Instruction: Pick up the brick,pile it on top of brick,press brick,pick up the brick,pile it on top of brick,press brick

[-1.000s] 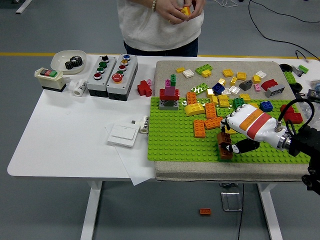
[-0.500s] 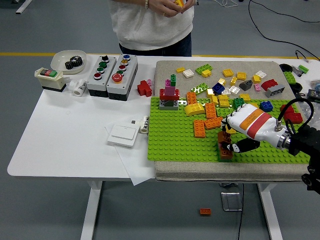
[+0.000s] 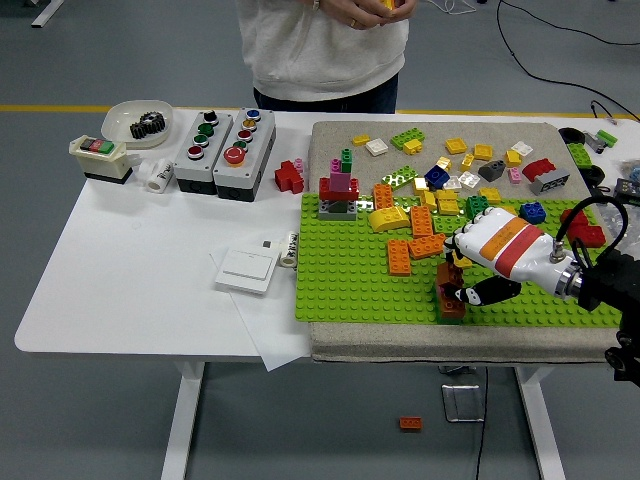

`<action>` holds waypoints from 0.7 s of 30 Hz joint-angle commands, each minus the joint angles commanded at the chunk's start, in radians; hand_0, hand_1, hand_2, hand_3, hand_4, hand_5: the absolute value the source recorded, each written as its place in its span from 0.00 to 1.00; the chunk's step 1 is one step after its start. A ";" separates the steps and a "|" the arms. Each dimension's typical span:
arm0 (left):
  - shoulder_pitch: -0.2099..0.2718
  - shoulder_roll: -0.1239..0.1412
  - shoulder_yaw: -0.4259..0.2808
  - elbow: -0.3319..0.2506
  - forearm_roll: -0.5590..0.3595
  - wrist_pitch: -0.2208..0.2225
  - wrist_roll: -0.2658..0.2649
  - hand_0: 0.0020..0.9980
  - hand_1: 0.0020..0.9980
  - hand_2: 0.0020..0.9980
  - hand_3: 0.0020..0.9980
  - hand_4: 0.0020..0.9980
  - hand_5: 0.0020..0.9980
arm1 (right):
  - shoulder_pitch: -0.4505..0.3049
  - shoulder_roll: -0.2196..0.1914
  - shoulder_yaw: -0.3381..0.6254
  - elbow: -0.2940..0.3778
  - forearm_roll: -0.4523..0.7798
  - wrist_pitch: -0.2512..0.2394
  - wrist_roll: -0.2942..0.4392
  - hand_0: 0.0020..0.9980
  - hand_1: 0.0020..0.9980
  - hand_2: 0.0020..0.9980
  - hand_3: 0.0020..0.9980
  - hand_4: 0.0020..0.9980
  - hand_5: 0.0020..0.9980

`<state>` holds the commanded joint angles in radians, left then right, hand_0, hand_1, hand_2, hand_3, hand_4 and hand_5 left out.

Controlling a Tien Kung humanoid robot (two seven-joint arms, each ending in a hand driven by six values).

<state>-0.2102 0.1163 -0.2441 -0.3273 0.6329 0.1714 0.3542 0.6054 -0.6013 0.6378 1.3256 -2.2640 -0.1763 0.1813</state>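
Observation:
My right hand (image 3: 458, 281) reaches in from the right over the green baseplate (image 3: 350, 285). Its white and orange back is up and to the right of a small brick stack (image 3: 449, 299) near the plate's front edge. The fingers are curled down on the dark red-brown bricks of that stack. A yellow piece shows just above the stack, under the fingers. Several orange bricks (image 3: 400, 255) lie left of the hand on the plate. A red, pink and green tower (image 3: 340, 188) stands at the plate's far left corner. My left arm is out of view.
Loose bricks (image 3: 460, 165) of many colours lie on the grey mat behind the plate. A person (image 3: 325, 40) stands at the far side holding a yellow brick (image 3: 388, 4) in both hands. Button boxes (image 3: 222, 145), a white switch (image 3: 246, 270) and a gear bowl (image 3: 140, 122) sit on the left.
My right hand stays on the stack, barely shifting. The person has shifted and raised the yellow brick toward the picture's top edge.

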 joint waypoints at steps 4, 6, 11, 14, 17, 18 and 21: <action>-0.001 0.001 0.001 0.000 0.000 -0.001 0.000 0.86 0.82 0.82 0.62 0.72 0.68 | -0.001 -0.012 0.013 0.020 -0.005 -0.001 0.000 0.45 0.42 0.47 0.49 0.78 0.48; -0.002 0.001 0.000 0.000 0.001 -0.001 0.000 0.86 0.82 0.82 0.62 0.72 0.68 | 0.000 -0.016 0.015 0.023 -0.005 0.000 0.000 0.45 0.42 0.47 0.49 0.78 0.48; -0.002 0.001 0.001 0.001 0.000 -0.001 0.000 0.86 0.82 0.82 0.62 0.72 0.68 | 0.004 -0.028 0.012 0.007 -0.005 0.003 0.001 0.44 0.42 0.47 0.49 0.78 0.48; -0.002 0.001 0.001 0.001 -0.001 0.000 0.000 0.86 0.82 0.82 0.62 0.72 0.68 | 0.006 -0.030 0.005 -0.004 -0.005 0.004 0.002 0.44 0.42 0.47 0.49 0.78 0.48; -0.003 0.001 0.002 0.000 -0.002 0.000 0.000 0.86 0.82 0.82 0.62 0.72 0.68 | 0.007 -0.028 -0.006 -0.014 -0.005 0.006 0.007 0.44 0.42 0.47 0.49 0.78 0.48; -0.003 0.001 0.002 0.000 -0.002 0.000 0.000 0.86 0.82 0.82 0.62 0.72 0.68 | 0.008 -0.027 -0.009 -0.016 -0.005 0.006 0.008 0.44 0.42 0.47 0.49 0.78 0.48; -0.003 0.001 0.001 0.000 -0.002 0.000 -0.001 0.86 0.82 0.82 0.62 0.72 0.68 | 0.010 -0.025 -0.014 -0.025 -0.005 0.006 0.010 0.44 0.42 0.47 0.49 0.78 0.48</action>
<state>-0.2130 0.1169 -0.2427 -0.3270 0.6310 0.1710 0.3536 0.6154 -0.6263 0.6237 1.3007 -2.2689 -0.1704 0.1910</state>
